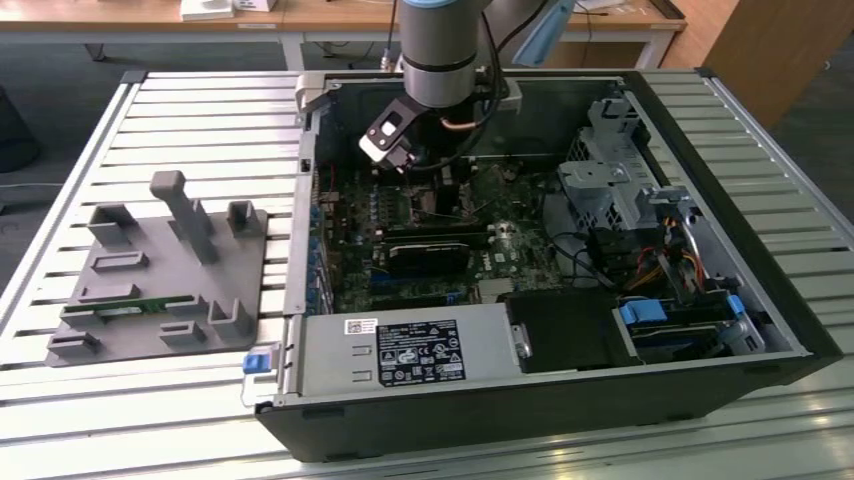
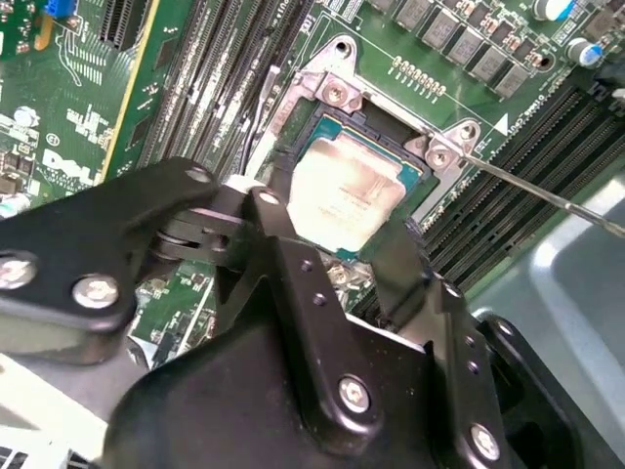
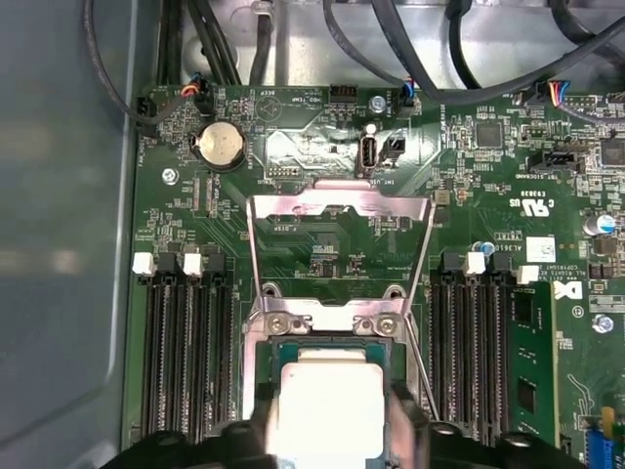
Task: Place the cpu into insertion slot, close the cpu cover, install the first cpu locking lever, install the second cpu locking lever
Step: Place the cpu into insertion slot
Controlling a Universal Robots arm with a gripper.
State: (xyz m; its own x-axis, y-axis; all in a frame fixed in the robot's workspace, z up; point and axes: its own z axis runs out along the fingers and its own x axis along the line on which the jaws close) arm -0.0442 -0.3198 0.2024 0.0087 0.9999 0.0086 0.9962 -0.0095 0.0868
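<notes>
While I am driving the arm remotely, step in hand: I am seating the cpu point(image 2: 342, 186) in the insertion slot point(image 2: 363, 125); it is lying flat within the socket rim in both wrist views.
Tool state: the gripper point(image 2: 347, 227) is standing open, its fingers point(image 2: 283, 234) appearing to be clear of two opposite edges of the cpu.
Done: placement is looking nearly complete, by my judgement.
Left: the cpu cover point(image 3: 337, 203) is standing open, tipped back from the socket; a locking lever point(image 2: 547, 191) is sticking out unlatched, so I am counting the cover and both levers as outstanding.
Containers: the computer case point(image 1: 534, 420) is holding the motherboard point(image 3: 469, 176); the grey fixture tray point(image 1: 147, 275) at the exterior view's left is carrying a small green board point(image 1: 134, 307).
</notes>
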